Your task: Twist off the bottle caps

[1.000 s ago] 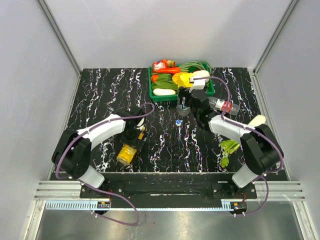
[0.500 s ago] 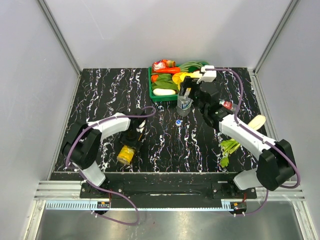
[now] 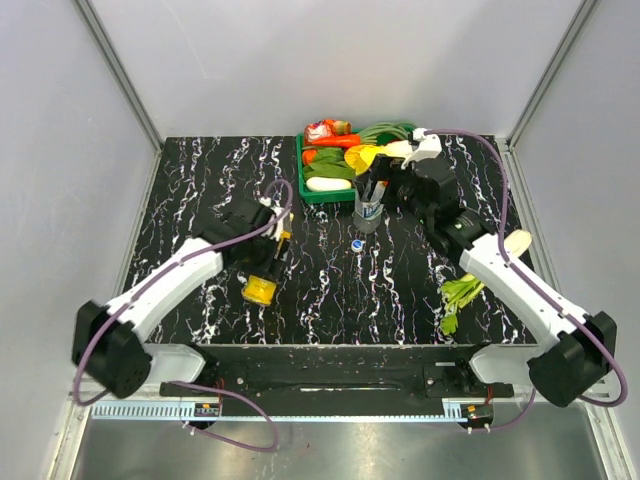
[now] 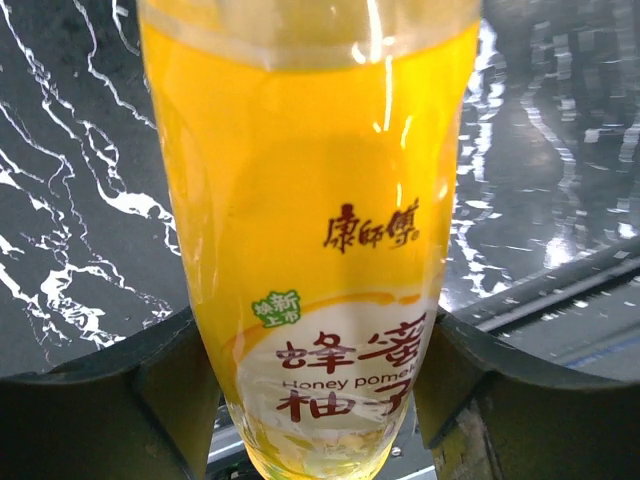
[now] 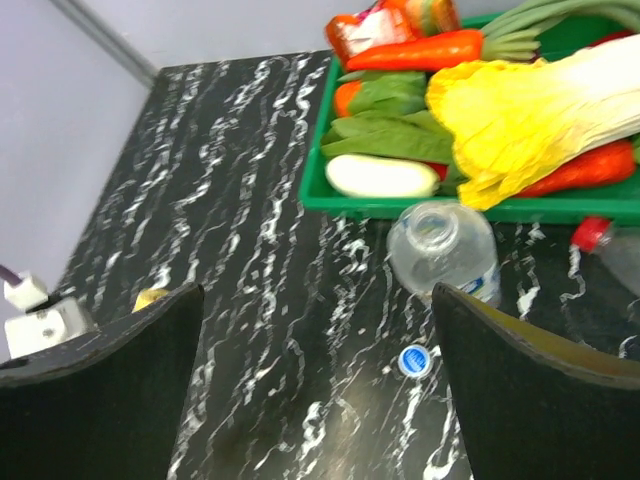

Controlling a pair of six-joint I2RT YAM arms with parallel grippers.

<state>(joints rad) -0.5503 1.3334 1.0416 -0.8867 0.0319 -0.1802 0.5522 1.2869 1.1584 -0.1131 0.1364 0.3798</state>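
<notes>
Presently the juice bottle is the working object. It fills the centre of the left wrist view, and in the top view it lies low at lower left. Its yellow cap cannot be made out with certainty in any view. The left gripper pinches the bottle's body, one finger pressed to each side of the label.

The water bottle stands open-mouthed at centre right of the right wrist view, just below the tray. Its blue cap lies apart from it on the table, so that bottle looks finished. The red cap sits on a third bottle, which is cut off at the right edge of that view. The right gripper hangs above the water bottle with its fingers spread wide and holds nothing.

The step in hand appears to be presenting the juice bottle for uncapping. To do it well:
- The left grip should stay on the stiff middle of the body, firm enough to resist the twist without crushing the thin wall.
- The neck should be turned towards the free right gripper and kept away from the tray.
- The right fingers should close squarely on the cap's ribbed side.
- The twist should run about the bottle's own axis.

A skewed hold would probably let the cap slip or spill juice.
</notes>
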